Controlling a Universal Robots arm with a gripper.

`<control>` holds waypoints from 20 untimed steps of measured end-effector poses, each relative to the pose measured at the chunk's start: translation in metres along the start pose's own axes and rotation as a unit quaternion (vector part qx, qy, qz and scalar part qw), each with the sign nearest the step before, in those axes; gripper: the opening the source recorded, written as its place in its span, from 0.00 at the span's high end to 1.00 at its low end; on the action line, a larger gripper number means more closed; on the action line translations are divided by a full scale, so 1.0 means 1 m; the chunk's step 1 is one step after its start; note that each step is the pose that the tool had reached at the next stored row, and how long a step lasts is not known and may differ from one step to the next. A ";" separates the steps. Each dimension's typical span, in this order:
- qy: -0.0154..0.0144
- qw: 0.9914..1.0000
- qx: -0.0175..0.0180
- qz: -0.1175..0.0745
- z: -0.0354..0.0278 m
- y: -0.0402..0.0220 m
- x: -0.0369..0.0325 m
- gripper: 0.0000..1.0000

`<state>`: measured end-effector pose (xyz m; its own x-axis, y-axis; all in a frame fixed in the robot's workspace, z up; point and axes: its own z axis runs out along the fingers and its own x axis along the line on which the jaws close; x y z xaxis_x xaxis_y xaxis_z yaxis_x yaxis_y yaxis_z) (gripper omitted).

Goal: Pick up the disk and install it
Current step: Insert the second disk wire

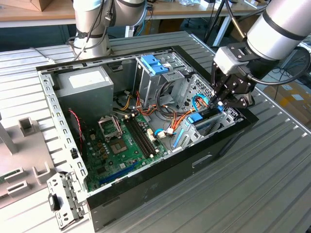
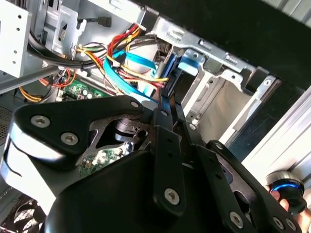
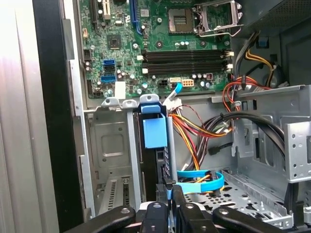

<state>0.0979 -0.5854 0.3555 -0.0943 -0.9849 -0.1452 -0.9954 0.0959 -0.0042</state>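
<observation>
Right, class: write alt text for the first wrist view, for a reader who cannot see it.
A black gripper reaches into an open computer case, closed on the disk, which stands on edge in a metal drive bay with its light blue carrier tab showing. Beyond lies the green motherboard; orange and blue cables run beside the bay.

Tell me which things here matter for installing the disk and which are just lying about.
Job:
- disk, standing in the drive bay
- gripper, at the disk's edge

Lying about:
- motherboard
- power supply
- blue-latched bracket
- loose metal plate outside the case
</observation>
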 end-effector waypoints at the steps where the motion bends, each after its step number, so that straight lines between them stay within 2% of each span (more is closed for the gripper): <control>1: 0.000 1.000 0.000 0.000 0.0000 0.0005 0.0001 0.84; 6: 0.000 1.000 0.000 0.000 0.0008 0.0016 0.0004 0.84; 12: 0.000 1.000 0.000 0.000 0.0008 0.0093 0.0011 0.84; 20: 0.000 1.000 0.000 0.000 0.0008 0.0091 0.0010 0.84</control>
<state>0.0888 -0.5854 0.3545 -0.0944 -0.9849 -0.1450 -0.9954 0.0960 -0.0042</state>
